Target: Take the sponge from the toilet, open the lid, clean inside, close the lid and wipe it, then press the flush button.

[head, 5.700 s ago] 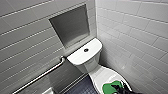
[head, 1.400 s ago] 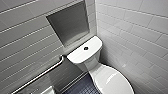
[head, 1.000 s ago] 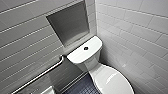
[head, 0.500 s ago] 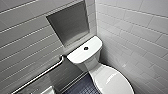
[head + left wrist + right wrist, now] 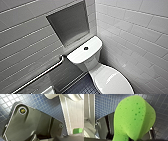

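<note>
Our right gripper [image 5: 129, 139] is clamped on the sponge [image 5: 134, 116]; jaws pinch its lower end, the rest curls up, bent over, above the blue-tiled floor [image 5: 105, 105]. Toilet [image 5: 93, 65] ahead w/ lid [image 5: 112, 82] down.

— What's cut off?
— The lid [image 5: 112, 82] and the grab bar [image 5: 40, 74], both by the bottom edge.
— Your right tool [image 5: 129, 138]?
— Its grip is hidden behind the sponge [image 5: 134, 119].

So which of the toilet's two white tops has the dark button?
The flat tank top at the back: the flush button sits in its middle; the oval lid is plain.
</note>
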